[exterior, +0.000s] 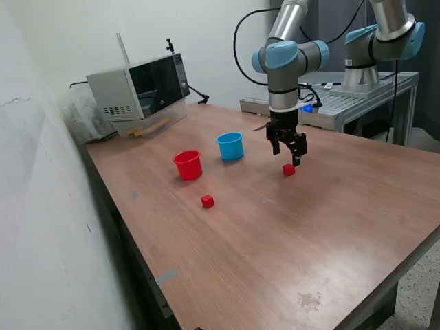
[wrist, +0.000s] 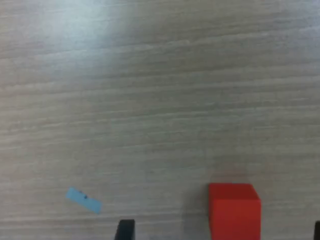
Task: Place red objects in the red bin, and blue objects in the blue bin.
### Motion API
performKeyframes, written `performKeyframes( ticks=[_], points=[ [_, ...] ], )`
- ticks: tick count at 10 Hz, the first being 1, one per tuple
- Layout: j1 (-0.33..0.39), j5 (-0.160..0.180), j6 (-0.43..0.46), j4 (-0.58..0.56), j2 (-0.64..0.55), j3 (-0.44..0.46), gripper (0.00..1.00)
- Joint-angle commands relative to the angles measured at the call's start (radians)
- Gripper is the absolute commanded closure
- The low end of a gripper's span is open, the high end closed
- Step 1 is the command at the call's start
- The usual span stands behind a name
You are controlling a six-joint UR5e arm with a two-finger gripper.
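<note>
Two small red cubes lie on the wooden table: one (exterior: 289, 170) right below my gripper (exterior: 289, 157), the other (exterior: 207, 201) nearer the front, toward the exterior view's left. The gripper is open and empty, hovering just above the first cube. In the wrist view that cube (wrist: 234, 211) sits between the two dark fingertips (wrist: 125, 229), nearer the far one, with the gripper (wrist: 221, 232) spread wide around it. The red cup (exterior: 188, 165) and the light-blue cup (exterior: 230, 146) stand upright side by side beyond the cubes. No dark-blue cubes are in view.
A microwave (exterior: 141, 89) stands at the table's back corner at the exterior view's left. A second arm (exterior: 385, 41) is on a metal bench (exterior: 357, 96) behind. A scrap of blue tape (wrist: 84, 200) is stuck on the wood near the gripper.
</note>
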Motion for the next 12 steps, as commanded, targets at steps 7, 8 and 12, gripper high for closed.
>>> performKeyframes(
  ticks=[7, 8, 12],
  points=[
    [-0.002, 0.003, -0.008, -0.012, 0.023, -0.004, 1.0],
    [-0.001, 0.006, -0.056, -0.011, 0.023, -0.001, 1.0],
    [0.025, 0.007, -0.1, 0.053, -0.184, 0.024, 1.0]
  ],
)
